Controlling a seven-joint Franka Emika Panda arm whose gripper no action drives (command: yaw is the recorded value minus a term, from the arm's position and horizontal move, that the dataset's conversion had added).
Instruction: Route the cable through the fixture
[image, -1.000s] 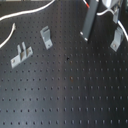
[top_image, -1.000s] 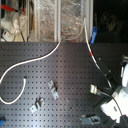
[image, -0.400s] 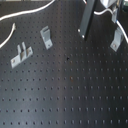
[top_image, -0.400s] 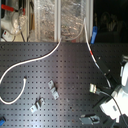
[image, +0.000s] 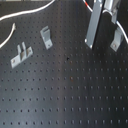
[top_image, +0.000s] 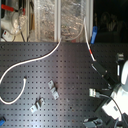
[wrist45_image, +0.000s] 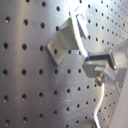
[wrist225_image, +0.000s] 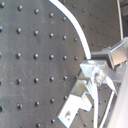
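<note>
On the board (image: 70, 95) in the first exterior view, start at that first exterior view's left: the cable (image: 20, 16) curves beyond and left of the fixture (image: 46, 37), not touching it; the bracket (image: 20, 54) with two posts stands left of the fixture and nearer the camera, close by but apart; the fixture itself leans up from its foot with nothing in its channel; your gripper (image: 102, 46) hangs well to the right of the fixture. In the second exterior view the cable (top_image: 30, 62) loops left of the fixture (top_image: 52, 89), arcs behind it, and its red band (top_image: 90, 47) sits well right of it; in the second wrist view the cable (wrist225_image: 75, 30) runs into the gripper (wrist225_image: 97, 75), pinched there as far as you can see.
</note>
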